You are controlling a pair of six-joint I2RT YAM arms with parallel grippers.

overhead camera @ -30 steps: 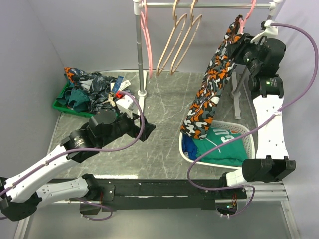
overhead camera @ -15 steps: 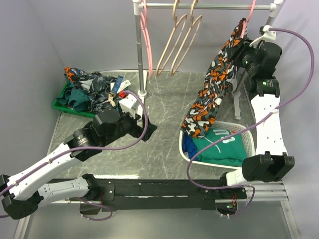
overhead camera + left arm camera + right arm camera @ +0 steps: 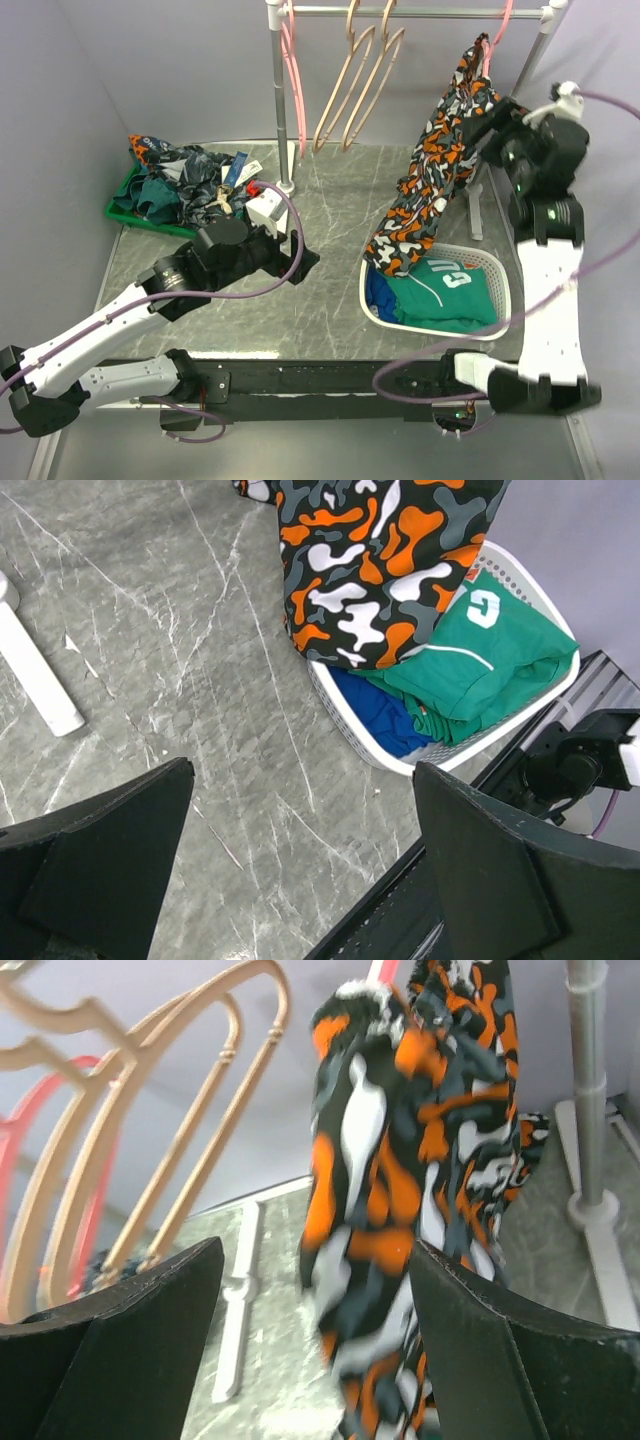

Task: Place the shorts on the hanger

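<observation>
The camouflage shorts (image 3: 435, 165) hang from the top of the pink hanger (image 3: 503, 22) on the rail at the back right. Their lower end drapes onto the white basket (image 3: 366, 296). My right gripper (image 3: 497, 125) is open just right of the shorts and holds nothing. In the right wrist view the shorts (image 3: 400, 1160) hang blurred in front of the open gripper (image 3: 315, 1250), with a sliver of the pink hanger (image 3: 383, 970) above them. My left gripper (image 3: 292, 255) is open and empty over the table. In its view (image 3: 300, 770) the shorts' hem (image 3: 370, 570) lies on the basket.
The basket (image 3: 340, 712) holds a green jersey (image 3: 445, 290) and blue cloth. Two beige hangers (image 3: 360, 80) and another pink hanger (image 3: 291, 70) hang on the rail. The rack pole (image 3: 278, 100) stands at the back middle. A green bin of clothes (image 3: 120, 208) sits at the back left.
My right gripper has let go of the shorts' top and drawn back down and to the right. The shorts now hang from the hanger. My left arm has shifted slightly right.
</observation>
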